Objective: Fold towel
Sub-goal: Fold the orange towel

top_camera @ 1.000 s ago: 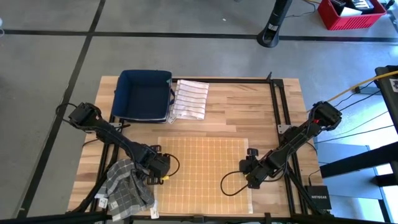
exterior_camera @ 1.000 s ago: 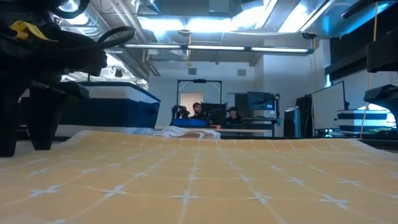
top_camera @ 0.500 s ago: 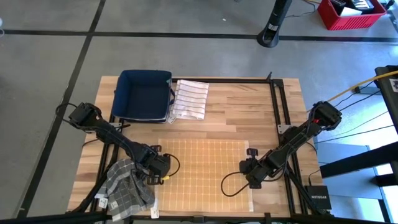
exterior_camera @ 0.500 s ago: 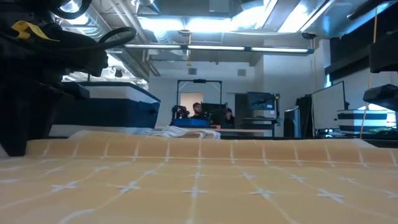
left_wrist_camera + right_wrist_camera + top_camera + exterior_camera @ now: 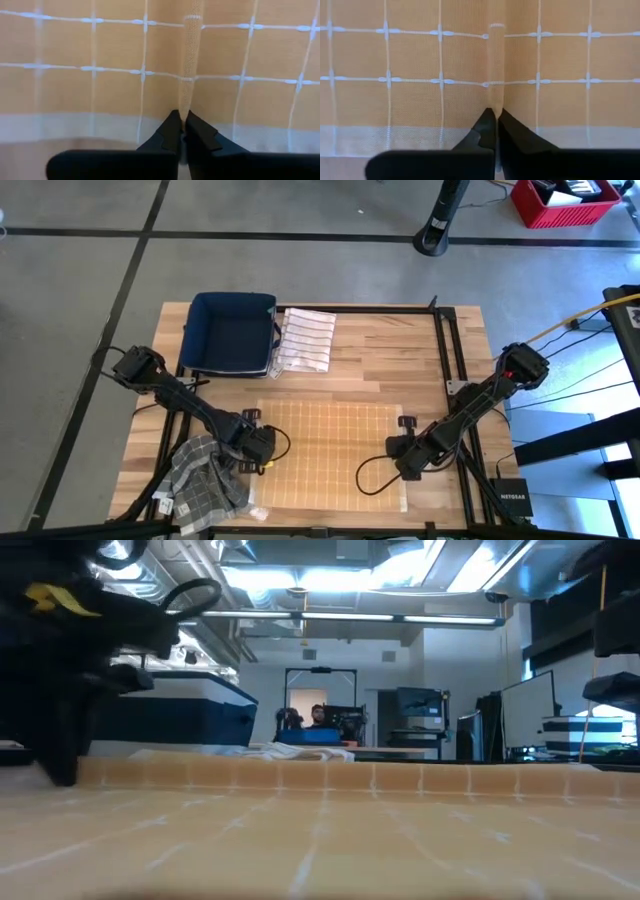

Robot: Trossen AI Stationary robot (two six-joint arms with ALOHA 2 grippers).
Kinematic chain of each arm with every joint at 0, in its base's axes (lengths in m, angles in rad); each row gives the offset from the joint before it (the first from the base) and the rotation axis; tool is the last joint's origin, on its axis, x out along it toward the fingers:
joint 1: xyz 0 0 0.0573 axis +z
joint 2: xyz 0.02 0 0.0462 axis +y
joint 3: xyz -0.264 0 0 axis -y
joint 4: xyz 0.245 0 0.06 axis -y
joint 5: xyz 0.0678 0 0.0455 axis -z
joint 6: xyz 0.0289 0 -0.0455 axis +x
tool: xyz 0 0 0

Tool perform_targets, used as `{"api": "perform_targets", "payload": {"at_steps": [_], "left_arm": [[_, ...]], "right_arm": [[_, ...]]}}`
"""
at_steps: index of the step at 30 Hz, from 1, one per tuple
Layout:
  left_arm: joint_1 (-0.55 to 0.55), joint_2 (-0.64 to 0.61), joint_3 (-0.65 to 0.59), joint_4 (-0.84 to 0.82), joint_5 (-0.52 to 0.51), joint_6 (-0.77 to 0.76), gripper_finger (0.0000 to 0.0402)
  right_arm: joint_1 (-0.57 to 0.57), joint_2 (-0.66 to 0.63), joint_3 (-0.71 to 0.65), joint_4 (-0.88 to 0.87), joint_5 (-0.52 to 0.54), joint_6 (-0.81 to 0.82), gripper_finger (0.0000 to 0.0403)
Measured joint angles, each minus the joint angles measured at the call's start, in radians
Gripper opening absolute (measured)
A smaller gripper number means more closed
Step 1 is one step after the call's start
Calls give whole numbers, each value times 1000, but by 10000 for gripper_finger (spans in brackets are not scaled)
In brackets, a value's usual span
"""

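Note:
An orange towel (image 5: 330, 455) with a white grid lies spread flat on the middle of the table. My left gripper (image 5: 262, 450) stands at its left edge and my right gripper (image 5: 400, 452) at its right edge, both pointing steeply down and shut on the cloth. In the left wrist view my left gripper (image 5: 183, 126) has a narrow raised ridge of towel running away from its fingertips. The right wrist view shows the same ridge at my right gripper (image 5: 495, 119). In the low view the left arm (image 5: 60, 690) rises dark at the towel's left side. My left gripper pinches a small raised fold of the towel (image 5: 186, 102) between its two fingers, at the pale hem of the left edge. The fingers come from above. The towel around the fold lies flat on the table. My right gripper pinches a like fold (image 5: 495, 99) at the pale hem of the right edge, between its two fingers, from above. The ridge runs inward from the fingertips and the towel around it stays on the table.
A navy bin (image 5: 235, 332) stands at the far left with a folded white striped towel (image 5: 306, 340) beside it. A grey checked cloth (image 5: 205, 485) lies crumpled at the near left, close to my left arm. Black frame rails (image 5: 445, 370) border the work area.
Both grippers have shut on the towel's side edges while staying in place, each drawing up a small ridge of cloth. The towel's side edges have pulled in slightly near the fingers.

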Motion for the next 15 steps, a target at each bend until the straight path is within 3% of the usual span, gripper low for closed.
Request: {"api": "perform_targets", "payload": {"at_steps": [8,15], "left_arm": [[-9,-1,201,-248,-93,26,2],[-50,-3,394,-549,-268,-15,2]], "right_arm": [[1,-27,167,-296,84,-19,4],[18,-29,334,-567,214,-3,3]]}}
